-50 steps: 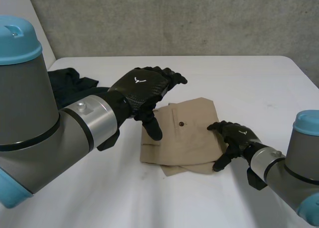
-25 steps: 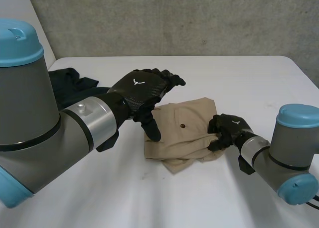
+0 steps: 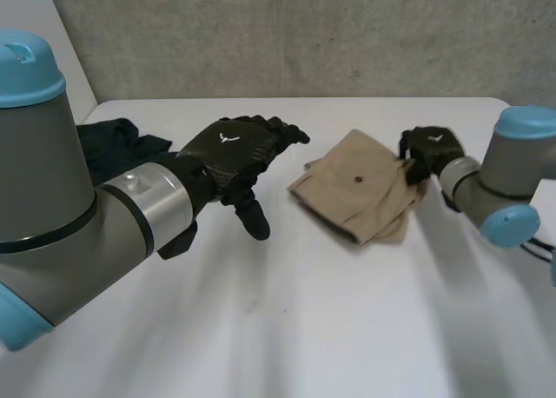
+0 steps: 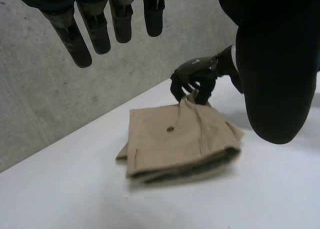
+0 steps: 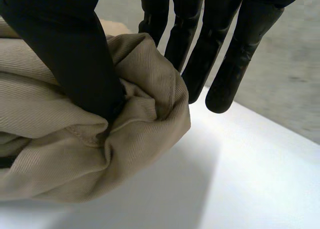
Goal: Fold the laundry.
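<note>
A folded tan garment [image 3: 356,189] with a small dark button lies on the white table [image 3: 287,328], right of centre. My right hand [image 3: 427,150] grips its far right corner, thumb and fingers pinching a bunched fold. In the right wrist view the thumb [image 5: 65,49] digs into the tan garment [image 5: 75,139] under the palm. My left hand [image 3: 230,155] hovers open, fingers straight, to the left of the cloth and apart from it. The left wrist view has the left hand [image 4: 72,39] above the tan garment [image 4: 175,139], with the right hand [image 4: 195,79] clutching its far corner.
A dark garment [image 3: 122,146] lies crumpled at the back left of the table, behind my left arm. A grey wall [image 3: 347,33] runs along the table's far edge. Bare tabletop lies in front of the tan garment.
My right hand has shut on the tan garment's right side and dragged it back and to the right, turning it. My left hand has drifted slightly left, staying open.
</note>
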Motion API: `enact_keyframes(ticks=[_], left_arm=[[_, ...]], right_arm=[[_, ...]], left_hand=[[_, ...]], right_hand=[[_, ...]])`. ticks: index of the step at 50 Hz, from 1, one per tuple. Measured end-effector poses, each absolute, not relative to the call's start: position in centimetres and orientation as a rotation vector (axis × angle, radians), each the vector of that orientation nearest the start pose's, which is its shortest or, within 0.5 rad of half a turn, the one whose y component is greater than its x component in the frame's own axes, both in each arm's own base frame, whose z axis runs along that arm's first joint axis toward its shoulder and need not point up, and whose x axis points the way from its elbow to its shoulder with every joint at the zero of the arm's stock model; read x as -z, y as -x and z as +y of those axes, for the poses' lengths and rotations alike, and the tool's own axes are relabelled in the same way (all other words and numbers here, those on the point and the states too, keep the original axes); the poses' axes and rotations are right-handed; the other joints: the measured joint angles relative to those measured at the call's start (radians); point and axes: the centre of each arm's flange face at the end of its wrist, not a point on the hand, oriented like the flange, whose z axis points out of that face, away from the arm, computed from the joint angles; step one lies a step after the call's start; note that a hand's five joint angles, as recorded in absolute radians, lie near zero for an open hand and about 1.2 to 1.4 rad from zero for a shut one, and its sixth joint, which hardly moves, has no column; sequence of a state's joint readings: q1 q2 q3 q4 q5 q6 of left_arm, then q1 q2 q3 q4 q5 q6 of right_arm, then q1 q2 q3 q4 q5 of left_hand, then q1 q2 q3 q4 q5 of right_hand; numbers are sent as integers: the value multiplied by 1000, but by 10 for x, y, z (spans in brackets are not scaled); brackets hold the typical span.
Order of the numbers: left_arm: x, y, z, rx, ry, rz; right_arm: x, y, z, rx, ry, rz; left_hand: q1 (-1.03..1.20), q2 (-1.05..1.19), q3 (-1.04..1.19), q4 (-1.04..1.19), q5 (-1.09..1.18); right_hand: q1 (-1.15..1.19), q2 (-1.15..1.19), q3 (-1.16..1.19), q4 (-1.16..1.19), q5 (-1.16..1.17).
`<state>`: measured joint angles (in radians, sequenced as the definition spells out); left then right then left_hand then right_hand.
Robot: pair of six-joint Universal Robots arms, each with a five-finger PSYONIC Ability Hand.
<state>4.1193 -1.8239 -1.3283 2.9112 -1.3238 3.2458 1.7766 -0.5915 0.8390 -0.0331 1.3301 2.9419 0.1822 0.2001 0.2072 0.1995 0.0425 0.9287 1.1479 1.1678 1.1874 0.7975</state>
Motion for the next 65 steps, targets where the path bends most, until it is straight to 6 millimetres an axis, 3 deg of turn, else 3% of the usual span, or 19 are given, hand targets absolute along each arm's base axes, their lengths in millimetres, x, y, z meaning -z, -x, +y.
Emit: enact_keyframes(ticks=[5,6,12,13,20,30,33,34,35,36,37,41,48,52,56,58,60,61,65], left_arm=[[-281,317,-198,2137,-1259,2649],[-281,317,-198,2137,-1259,2649],[-281,316,-200,2136,-1249,2651],[-281,316,-200,2136,-1249,2651],[-278,317,-201,2124,-1250,2659],[-276,317,-201,2112,-1253,2667],[-275,318,-202,2107,-1252,2669],[-275,318,-202,2107,-1252,2670],[-274,318,-202,2106,-1252,2670],[-274,318,-202,2106,-1252,2670],[-274,318,-202,2105,-1250,2672],[-275,317,-203,2106,-1244,2674],[-278,314,-207,2124,-1205,2676],[-282,313,-209,2163,-1191,2648],[-293,313,-214,2288,-1153,2545],[-294,312,-215,2302,-1147,2532],[-298,312,-217,2345,-1129,2491],[-302,304,-233,2414,-1054,2388],[-304,284,-267,2455,-928,2205]], right_arm=[[-133,-201,-492,1962,550,2270],[-133,-201,-492,1962,550,2270],[-140,-126,-533,2154,312,2379],[-140,-126,-533,2154,312,2379],[-139,-58,-547,2243,117,2484],[-127,-24,-548,2215,87,2542],[-125,-14,-548,2217,86,2565],[-126,-13,-548,2217,86,2568],[-126,-9,-548,2220,88,2577],[-126,-9,-548,2220,88,2577],[-129,-5,-547,2215,103,2598],[-136,-4,-543,2192,145,2639],[-173,-10,-522,2103,429,2844],[-204,-11,-510,2133,534,2941],[-256,-25,-493,2291,518,2930],[-259,-27,-491,2303,515,2925],[-275,-36,-484,2362,498,2889],[-293,-65,-471,2428,509,2752],[-313,-125,-437,2474,585,2474]], left_hand=[[0,0,0,0,0],[0,0,0,0,0],[0,0,0,0,0],[0,0,0,0,0],[0,0,0,0,0],[0,0,0,0,0],[0,0,0,0,0],[0,0,0,0,0],[0,0,0,0,0],[0,0,0,0,0],[0,0,0,0,0],[0,0,0,0,0],[0,0,0,0,0],[0,0,0,0,0],[0,0,0,0,0],[0,0,0,0,0],[0,0,0,0,0],[0,0,0,0,-1],[0,0,0,0,-2]], right_hand=[[0,0,0,2,0],[0,0,0,2,0],[0,0,0,2,0],[0,0,0,2,0],[0,4,7,2,0],[0,8,11,2,0],[-367,-419,-389,-400,-327],[-367,-419,-389,-400,-327],[-637,-733,-719,-729,-622],[-637,-733,-719,-729,-622],[-728,-911,-922,-935,-733],[-733,-931,-957,-958,-740],[-733,-931,-962,-958,-740],[-733,-931,-962,-958,-740],[-733,-931,-962,-958,-740],[-733,-931,-962,-958,-740],[-733,-931,-962,-958,-740],[-733,-931,-962,-958,-740],[-733,-931,-962,-958,-741]])
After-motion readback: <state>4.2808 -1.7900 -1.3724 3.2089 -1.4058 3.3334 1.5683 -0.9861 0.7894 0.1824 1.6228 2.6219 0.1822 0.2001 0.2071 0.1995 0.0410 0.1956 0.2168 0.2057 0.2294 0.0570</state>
